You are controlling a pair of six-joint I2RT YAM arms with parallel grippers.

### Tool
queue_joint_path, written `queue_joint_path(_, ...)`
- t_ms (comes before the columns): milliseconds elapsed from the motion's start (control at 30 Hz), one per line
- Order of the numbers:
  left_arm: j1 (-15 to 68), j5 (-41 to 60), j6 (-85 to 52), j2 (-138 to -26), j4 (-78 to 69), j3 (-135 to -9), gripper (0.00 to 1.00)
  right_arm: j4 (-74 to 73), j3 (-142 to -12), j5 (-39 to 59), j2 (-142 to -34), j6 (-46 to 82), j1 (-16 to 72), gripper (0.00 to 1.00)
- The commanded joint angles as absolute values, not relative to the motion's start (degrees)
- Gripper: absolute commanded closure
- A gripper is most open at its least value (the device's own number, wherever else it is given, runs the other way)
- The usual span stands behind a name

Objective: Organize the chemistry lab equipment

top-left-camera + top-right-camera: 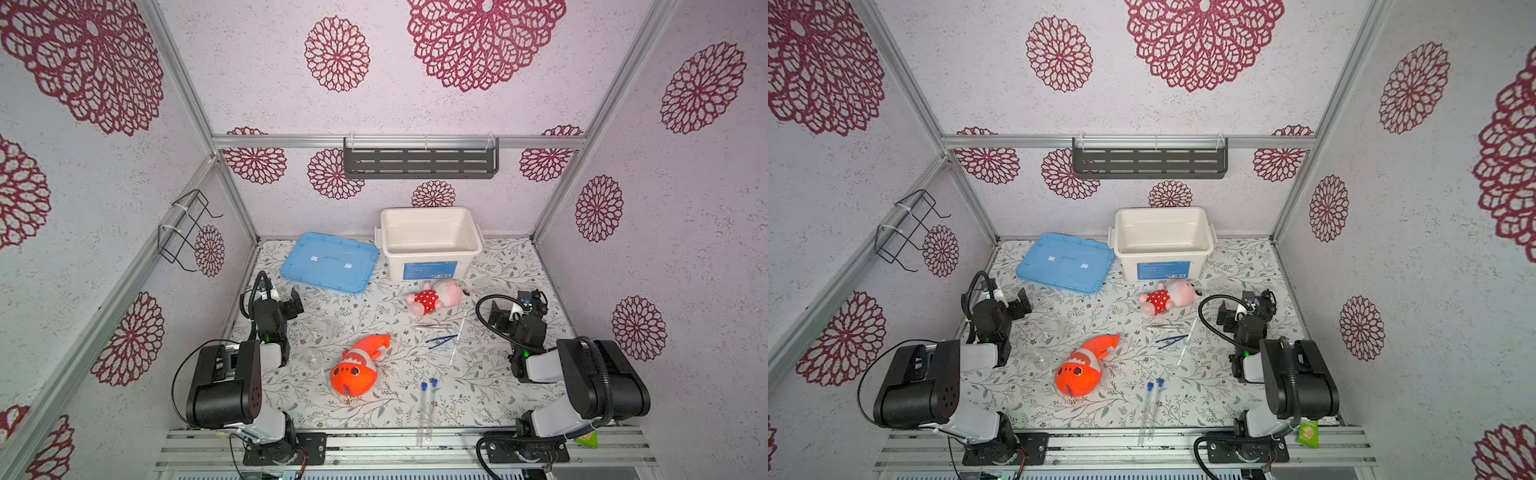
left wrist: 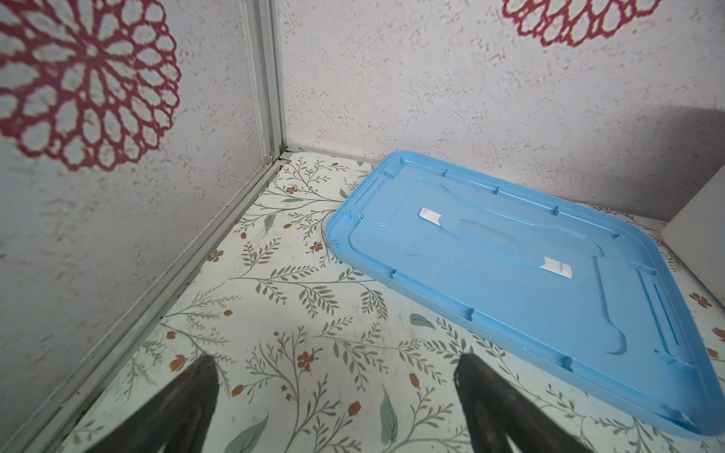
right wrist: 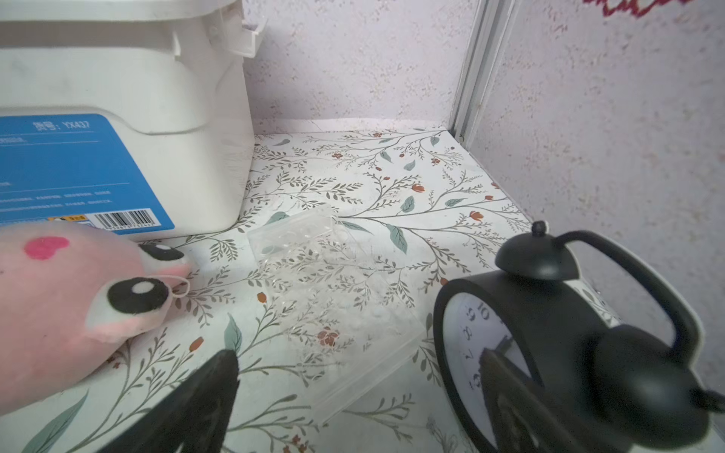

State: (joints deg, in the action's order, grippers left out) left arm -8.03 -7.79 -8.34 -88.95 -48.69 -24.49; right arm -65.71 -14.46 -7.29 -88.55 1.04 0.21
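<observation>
Right wrist: clear tray (image 3: 333,298) just ahead of right gripper (image 3: 359,355).

Pale textured walls (image 1: 415,104) carry crimson floral medallions (image 1: 337,54). An aluminium rail (image 1: 291,142) crosses the back wall and holds a dark slotted shelf (image 1: 419,163). A black wire rack (image 1: 187,228) hangs on the left wall. The surface (image 1: 490,386) has a leaf-and-flower print.

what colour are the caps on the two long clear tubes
Blue caps; clearest in a top view.

Two black arms (image 1: 224,390) with white links, looped black cables (image 1: 478,311), dark fingers (image 2: 188,404).
</observation>
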Motion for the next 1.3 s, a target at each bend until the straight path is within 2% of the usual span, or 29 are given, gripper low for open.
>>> queue_joint_path(0, -7.56, -7.82, -7.16, -88.95, -49.36, -24.63, 0.03, -67.57, -15.09, -7.56, -87.91, 1.08, 0.44, 0.01)
queue_joint_path(933, -7.56, -7.67, -7.12, -88.94, -49.39, -24.57, 0.03, -67.64, -15.03, -7.47, -87.90, 1.20, 0.44, 0.01)
queue_joint_path(1167, -7.68, -4.28, -5.93, -87.61, -50.03, -23.86, 0.03, -67.51, -15.00, -9.55, -87.44, 2.30, 0.35, 0.01)
queue_joint_path(1267, -3.24, -9.10, -3.51, -79.32, -36.51, -26.75, 0.03, -56.89, -17.63, -10.11, -80.45, 2.64, 0.36, 0.01)
